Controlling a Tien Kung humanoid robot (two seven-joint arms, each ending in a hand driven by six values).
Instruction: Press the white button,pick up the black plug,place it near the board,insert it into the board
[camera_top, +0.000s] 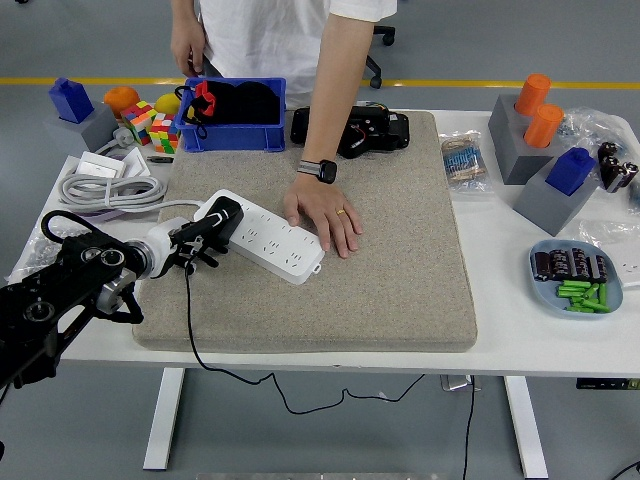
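Observation:
The white power board (268, 240) lies slanted on the beige mat (400, 260). The black plug (223, 215) sits at the board's left end, tilted, its black cable dropping over the table's near edge. My left hand (196, 243) comes in from the lower left, fingers curled on the plug's near side. I cannot tell how deep the plug sits in the socket, and the white button is not discernible. A person's hand (323, 215) rests flat on the mat against the board's right end.
A blue bin (236, 135) and a black device (362, 130) stand at the mat's far edge. Coiled white cable (108, 190) and colour cubes (150, 125) lie at the left. Grey blocks with orange pegs (528, 125) and a battery plate (575, 277) are at the right.

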